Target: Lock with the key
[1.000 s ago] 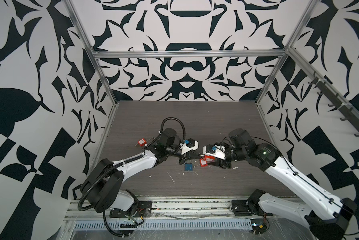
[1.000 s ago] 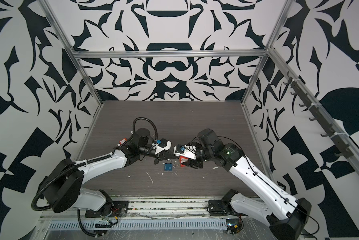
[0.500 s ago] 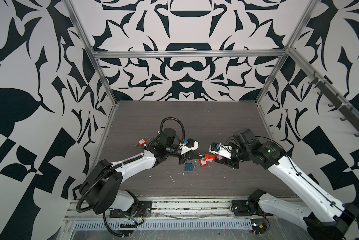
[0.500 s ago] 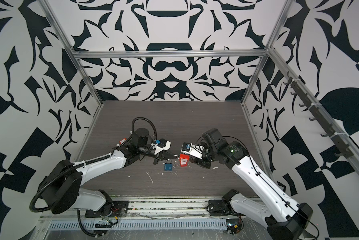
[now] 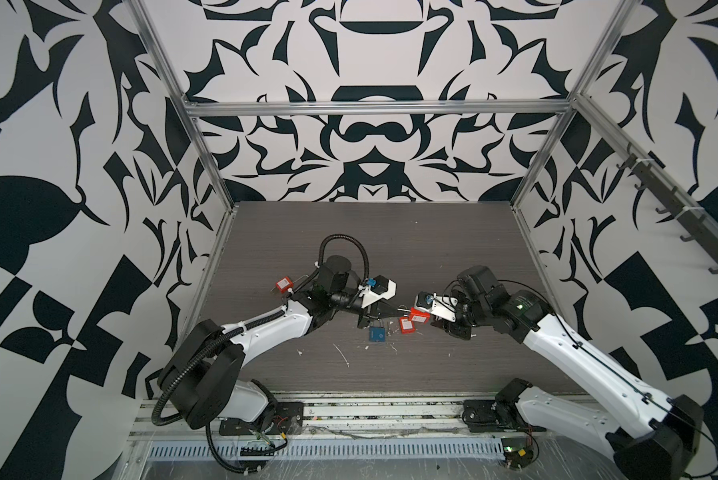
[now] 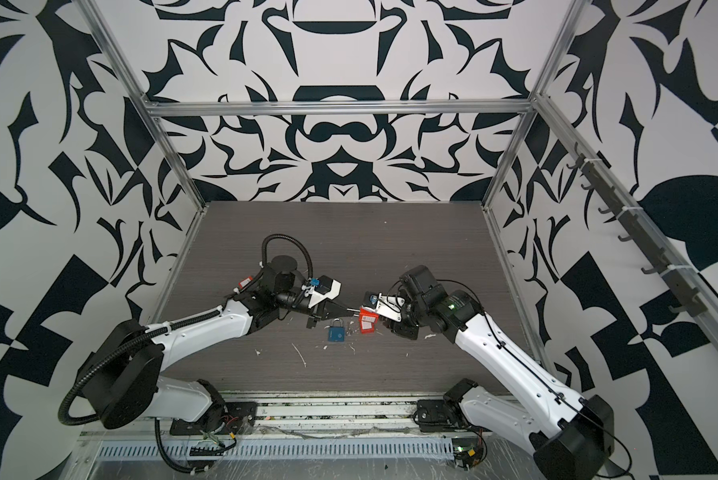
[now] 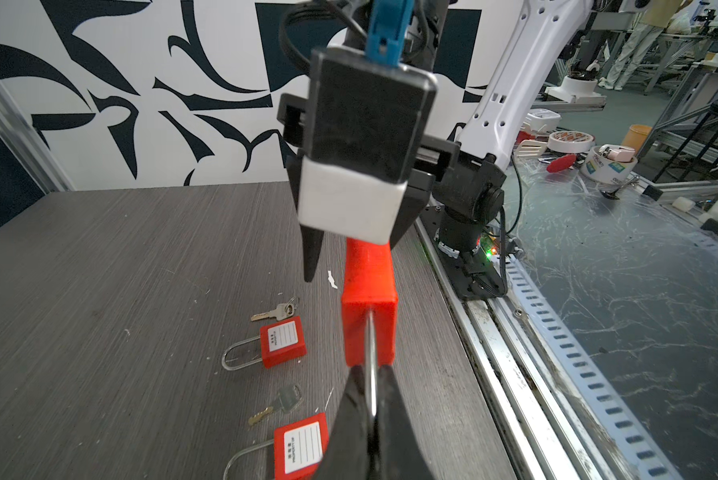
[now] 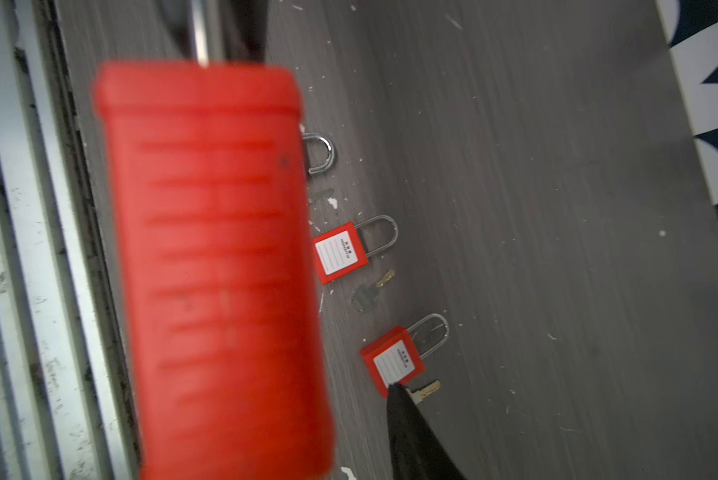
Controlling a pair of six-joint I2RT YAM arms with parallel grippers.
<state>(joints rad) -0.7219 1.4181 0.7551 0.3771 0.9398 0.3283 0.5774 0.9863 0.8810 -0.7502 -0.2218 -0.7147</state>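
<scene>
Left gripper [image 7: 372,376] clamped tight on the shackle [image 7: 372,357] of a red padlock [image 7: 370,328], which is up off the table [image 7: 100,270]. The padlock body points into the right gripper [image 7: 355,259]. Its jaws stand apart, one each side of the body, and one finger [image 7: 311,253] is clear of it. Keys [image 7: 280,311] lie loose on the table below both grippers, beside spare red padlocks [image 7: 283,340]. Blue padlock [image 5: 377,333] lies just under the left gripper.

In the right wrist view the held red padlock [image 8: 216,249] was blurred and ran off the edge; behind it another lock's shackle [image 8: 322,153] and two more red padlocks showed.
</scene>
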